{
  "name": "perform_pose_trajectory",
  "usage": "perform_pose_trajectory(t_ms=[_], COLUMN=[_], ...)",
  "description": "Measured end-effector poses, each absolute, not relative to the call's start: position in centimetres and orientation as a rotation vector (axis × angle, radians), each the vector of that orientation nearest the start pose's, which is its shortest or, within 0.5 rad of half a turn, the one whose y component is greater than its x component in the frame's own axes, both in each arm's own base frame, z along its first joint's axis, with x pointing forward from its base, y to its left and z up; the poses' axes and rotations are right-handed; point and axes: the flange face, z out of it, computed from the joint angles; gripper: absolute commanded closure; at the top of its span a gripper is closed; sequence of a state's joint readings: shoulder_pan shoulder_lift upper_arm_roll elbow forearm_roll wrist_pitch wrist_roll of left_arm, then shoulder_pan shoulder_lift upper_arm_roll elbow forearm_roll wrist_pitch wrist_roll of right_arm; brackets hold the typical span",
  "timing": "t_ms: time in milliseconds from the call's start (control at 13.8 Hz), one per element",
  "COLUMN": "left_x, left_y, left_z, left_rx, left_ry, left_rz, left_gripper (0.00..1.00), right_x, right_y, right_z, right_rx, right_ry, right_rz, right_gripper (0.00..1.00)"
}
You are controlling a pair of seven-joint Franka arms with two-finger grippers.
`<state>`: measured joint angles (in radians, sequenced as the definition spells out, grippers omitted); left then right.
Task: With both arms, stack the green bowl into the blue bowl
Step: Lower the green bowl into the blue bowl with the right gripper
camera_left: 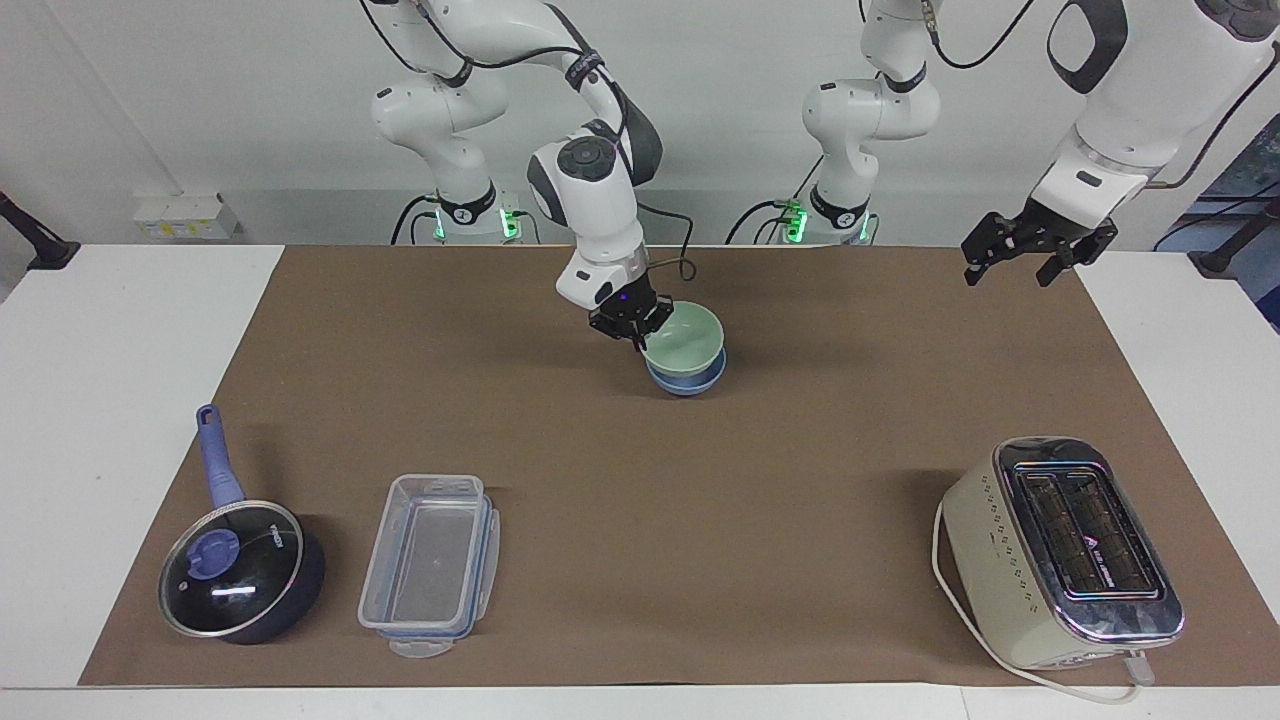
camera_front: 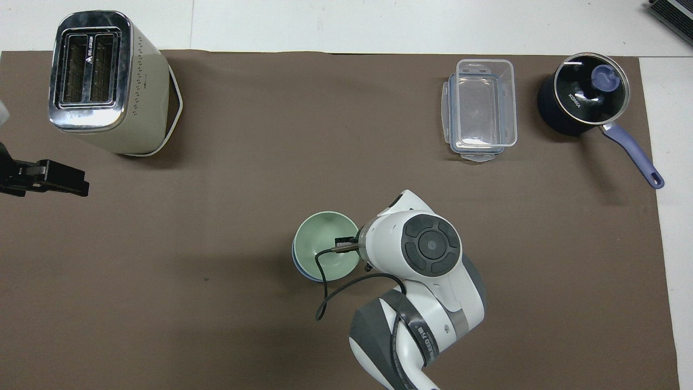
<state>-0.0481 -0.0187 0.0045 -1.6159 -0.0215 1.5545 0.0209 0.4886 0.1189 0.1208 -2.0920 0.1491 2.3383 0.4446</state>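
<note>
Brown paper covered the white table in the facing view, with a pale wall at the top of the frame. Just above the frame's centre, the green bowl hung just above the blue bowl, of which only the lower wall showed. The right gripper pinched the green bowl's rim on the side toward the frame's left. At the upper right, the left gripper hung over the paper's edge with its fingers spread; that arm waited. A lidded pot and a clear container stood at the lower left, a toaster at the lower right.

In the overhead view, the right arm's white wrist hid most of the right gripper; only a dark tip showed on the green bowl. The blue bowl appeared as a thin crescent under it, near the lower middle. The left gripper was cut off by the frame's left edge, so I cannot tell its state there.
</note>
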Motion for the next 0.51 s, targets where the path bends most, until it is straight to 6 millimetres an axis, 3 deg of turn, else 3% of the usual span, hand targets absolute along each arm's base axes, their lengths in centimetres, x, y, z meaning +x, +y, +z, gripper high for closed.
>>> perform_pose_trajectory(t_ms=[218,508], left_x=[54.5,54.5], left_y=[-2.6,-2.6], left_z=[61.2,61.2], left_rx=[-3.160,-3.160], left_ry=[0.102,0.102], left_rz=[0.068,0.068], left_gripper=[0.00,0.00], right_x=[47.0,46.5], right_y=[33.3,35.0], right_z=[37.5,35.7], right_rx=[-2.966,-2.951], right_ry=[-0.105,-0.137], right_rz=[-0.064,-0.093], right_gripper=[1.00,1.00])
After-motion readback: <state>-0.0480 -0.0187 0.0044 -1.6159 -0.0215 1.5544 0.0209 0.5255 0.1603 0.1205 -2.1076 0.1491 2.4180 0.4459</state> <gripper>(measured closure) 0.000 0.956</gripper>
